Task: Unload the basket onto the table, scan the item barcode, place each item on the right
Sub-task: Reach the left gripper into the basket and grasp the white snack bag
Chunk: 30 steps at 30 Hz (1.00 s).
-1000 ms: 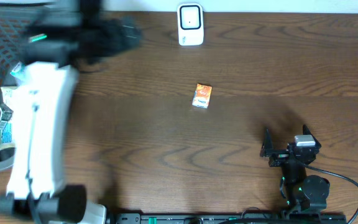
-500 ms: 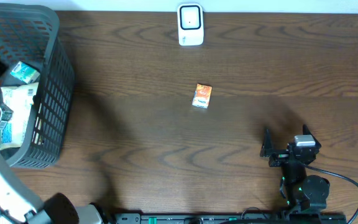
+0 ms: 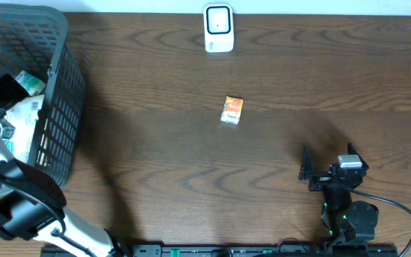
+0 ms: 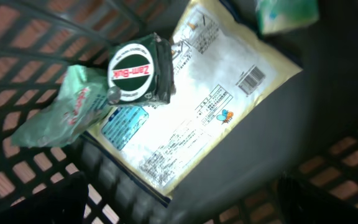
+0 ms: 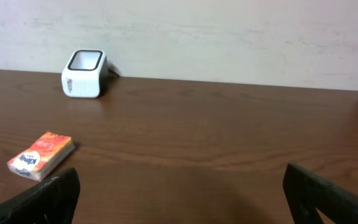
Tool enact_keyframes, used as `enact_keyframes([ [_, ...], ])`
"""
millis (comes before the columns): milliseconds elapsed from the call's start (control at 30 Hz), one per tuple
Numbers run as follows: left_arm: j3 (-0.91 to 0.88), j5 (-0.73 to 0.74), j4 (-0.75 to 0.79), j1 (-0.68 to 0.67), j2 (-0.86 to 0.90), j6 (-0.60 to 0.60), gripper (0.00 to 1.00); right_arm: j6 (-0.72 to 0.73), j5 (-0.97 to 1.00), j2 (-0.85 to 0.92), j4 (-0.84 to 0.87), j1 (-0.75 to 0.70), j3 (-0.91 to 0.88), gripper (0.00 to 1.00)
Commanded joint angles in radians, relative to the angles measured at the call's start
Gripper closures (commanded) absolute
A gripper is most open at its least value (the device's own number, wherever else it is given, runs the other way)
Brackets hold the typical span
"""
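My left gripper (image 4: 185,208) hangs open inside the dark mesh basket (image 3: 61,100), fingertips (image 4: 48,199) spread wide with nothing between them. Below it lies a flat white packet (image 4: 191,106) with a barcode near its upper right corner. A dark green box with a round Zam-Buk label (image 4: 135,70) and a green pouch (image 4: 67,115) rest on the packet's left side. The white scanner (image 3: 218,28) stands at the table's far edge. A small orange pack (image 3: 232,111) lies mid-table. My right gripper (image 3: 327,168) is open above bare wood at the front right.
The basket's mesh walls (image 4: 23,37) close in on the left gripper from the left and the lower right. Another green item (image 4: 288,14) lies at the packet's far corner. In the right wrist view the scanner (image 5: 84,65) and orange pack (image 5: 41,155) sit ahead to the left.
The left arm has swung off the top of the basket to the table's left edge, and its gripper now reaches into the basket. The right arm has not moved.
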Motion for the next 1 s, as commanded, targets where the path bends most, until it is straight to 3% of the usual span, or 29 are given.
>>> enact_keyframes([
  [0,-0.024,-0.020,-0.002,0.002,0.077,0.077,0.04,0.010,0.008,-0.004,-0.003,0.005,-0.001,0.01],
  [200,-0.046,-0.097,-0.001,-0.006,0.179,0.101,0.04,0.010,0.008,-0.004,-0.003,0.005,-0.001,0.01],
  [600,-0.064,-0.233,0.123,-0.149,0.189,0.138,0.04,0.010,0.008,-0.004,-0.003,0.005,-0.001,0.01],
  [800,-0.182,-0.250,0.225,-0.153,0.189,0.140,0.04,0.010,0.008,-0.004,-0.003,0.005,-0.001,0.01],
  [967,-0.272,-0.373,0.297,-0.142,0.189,0.143,0.04,0.010,0.008,-0.004,-0.003,0.005,-0.001,0.01],
])
